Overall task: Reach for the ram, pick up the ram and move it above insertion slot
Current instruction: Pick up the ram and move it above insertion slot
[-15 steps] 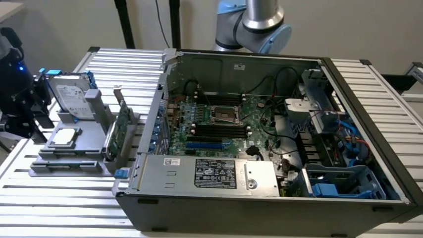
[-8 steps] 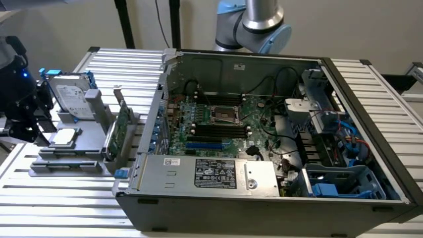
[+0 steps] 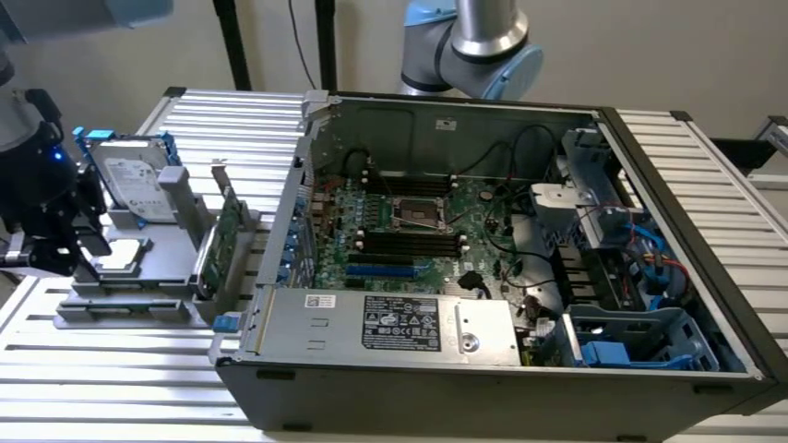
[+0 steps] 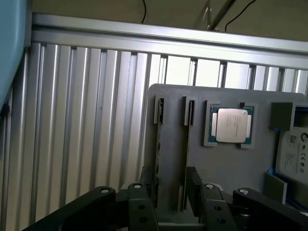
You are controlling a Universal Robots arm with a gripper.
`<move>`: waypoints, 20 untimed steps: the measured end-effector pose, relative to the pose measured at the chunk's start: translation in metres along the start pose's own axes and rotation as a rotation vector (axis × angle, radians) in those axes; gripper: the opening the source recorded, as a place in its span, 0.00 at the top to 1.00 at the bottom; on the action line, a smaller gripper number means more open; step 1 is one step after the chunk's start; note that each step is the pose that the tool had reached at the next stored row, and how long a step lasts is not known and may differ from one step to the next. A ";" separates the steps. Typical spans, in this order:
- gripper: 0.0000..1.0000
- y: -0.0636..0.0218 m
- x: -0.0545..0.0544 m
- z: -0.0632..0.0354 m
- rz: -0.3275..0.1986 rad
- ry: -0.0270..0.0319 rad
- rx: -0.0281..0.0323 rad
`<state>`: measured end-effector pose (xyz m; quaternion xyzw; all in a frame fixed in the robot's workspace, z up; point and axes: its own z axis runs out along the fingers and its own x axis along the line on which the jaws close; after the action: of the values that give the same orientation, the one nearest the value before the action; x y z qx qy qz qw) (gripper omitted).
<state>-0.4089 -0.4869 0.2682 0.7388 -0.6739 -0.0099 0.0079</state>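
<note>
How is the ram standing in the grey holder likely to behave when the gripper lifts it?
The ram stands on edge in a slot of the grey holder, so it probably slides out only straight. It looks thin and flat: likely light, stiff, perhaps fragile edgewise. Pinched off-centre by the gripper, it may tilt.

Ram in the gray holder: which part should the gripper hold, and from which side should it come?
Probably the two flat faces, near mid-length, coming straight down from above. The ram stands on its long edge in a slot of the holder, thin edge up, so jaws can close across its thickness.
</note>
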 end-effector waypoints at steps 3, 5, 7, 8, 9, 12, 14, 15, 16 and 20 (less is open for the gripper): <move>0.58 -0.0005 0.000 0.0054 -0.001 0.0000 0.0000; 0.58 -0.0010 0.001 0.0090 -0.002 0.0000 0.0000; 0.58 -0.0017 0.002 0.0126 -0.002 0.0000 0.0001; 0.58 -0.0020 0.002 0.0143 -0.002 0.0000 0.0000; 0.58 -0.0023 0.002 0.0162 -0.002 -0.0001 0.0001; 0.58 -0.0032 0.004 0.0217 -0.002 -0.0003 0.0001; 0.58 -0.0035 0.005 0.0253 -0.003 -0.0004 0.0001; 0.58 -0.0038 0.005 0.0271 -0.003 -0.0006 0.0001; 0.58 -0.0039 0.006 0.0288 -0.003 -0.0006 0.0000; 0.58 -0.0053 0.008 0.0362 -0.004 -0.0017 0.0001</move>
<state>-0.4037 -0.4946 0.2319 0.7402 -0.6723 -0.0105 0.0073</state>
